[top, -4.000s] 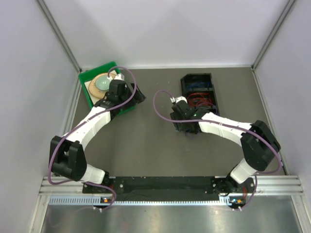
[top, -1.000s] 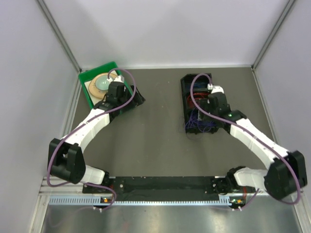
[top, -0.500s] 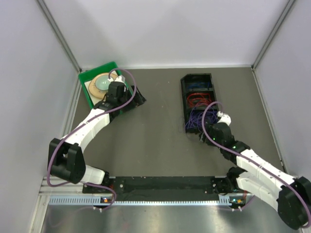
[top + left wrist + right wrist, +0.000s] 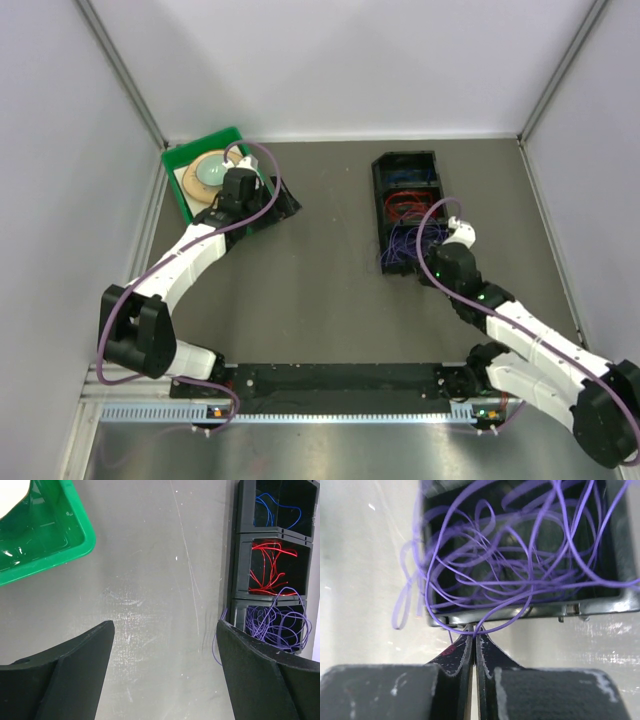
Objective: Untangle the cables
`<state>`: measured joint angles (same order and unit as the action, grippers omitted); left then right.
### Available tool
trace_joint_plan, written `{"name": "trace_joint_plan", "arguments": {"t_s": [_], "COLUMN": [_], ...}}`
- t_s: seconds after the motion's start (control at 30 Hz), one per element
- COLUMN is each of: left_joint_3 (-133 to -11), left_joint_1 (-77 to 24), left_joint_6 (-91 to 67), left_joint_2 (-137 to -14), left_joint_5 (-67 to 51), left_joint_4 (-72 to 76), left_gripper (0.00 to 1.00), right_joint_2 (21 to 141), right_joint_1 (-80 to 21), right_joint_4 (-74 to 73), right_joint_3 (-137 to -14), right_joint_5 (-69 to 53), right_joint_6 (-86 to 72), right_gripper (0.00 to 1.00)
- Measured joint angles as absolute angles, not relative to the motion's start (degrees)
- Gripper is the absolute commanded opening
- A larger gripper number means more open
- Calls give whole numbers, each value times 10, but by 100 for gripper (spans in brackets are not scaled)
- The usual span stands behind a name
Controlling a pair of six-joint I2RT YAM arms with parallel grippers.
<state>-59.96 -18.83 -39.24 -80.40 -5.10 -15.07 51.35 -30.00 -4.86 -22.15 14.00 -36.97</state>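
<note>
Cables (image 4: 406, 208) lie sorted in the black bin (image 4: 239, 555) at far right: blue wires (image 4: 270, 505) farthest, red wires (image 4: 267, 565) middle, purple strands (image 4: 530, 587) nearest, some spilling onto the table (image 4: 150, 580). Right gripper (image 4: 474, 639) jaws pinch one overhanging strand; left gripper (image 4: 165, 630) jaws gape, empty. Judged nearly complete.

The table (image 4: 150, 580) is matt grey, faintly scratched and smudged. At upper left, the green tray (image 4: 82, 542) is glossy moulded plastic. The cables (image 4: 530, 586) look smooth and slick-coated; their black bin (image 4: 235, 565) is dull hard plastic.
</note>
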Motion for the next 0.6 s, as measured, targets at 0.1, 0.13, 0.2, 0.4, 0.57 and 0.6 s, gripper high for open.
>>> {"name": "trace_joint_plan", "arguments": {"t_s": [0.1,0.13,0.2,0.4,0.57,0.6], "left_joint_3": [-600,-600,-600,-600,-600,-600], "left_joint_1": [-189,-189,-189,-189,-189,-189], "left_joint_6": [-393,-393,-393,-392,-392,-392], "left_joint_2": [-804,-804,-804,-804,-804,-804], "left_joint_5": [-51,-51,-52,-53,-53,-53], "left_joint_4": [-151,-151,-151,-151,-151,-151], "left_gripper": [88,88,88,88,88,88], "right_joint_2": [495,491,491,513,545,548], "right_joint_1": [-300,-300,-300,-280,-238,-234], "right_joint_4": [-77,-84,-94,-92,-90,-90], "right_joint_3": [-263,-279,-310,-378,-394,-396], "right_joint_5": [152,158,164,168,164,162], "right_joint_6": [-361,-357,-347,-319,-304,-302], "right_gripper": [0,0,0,0,0,0]}}
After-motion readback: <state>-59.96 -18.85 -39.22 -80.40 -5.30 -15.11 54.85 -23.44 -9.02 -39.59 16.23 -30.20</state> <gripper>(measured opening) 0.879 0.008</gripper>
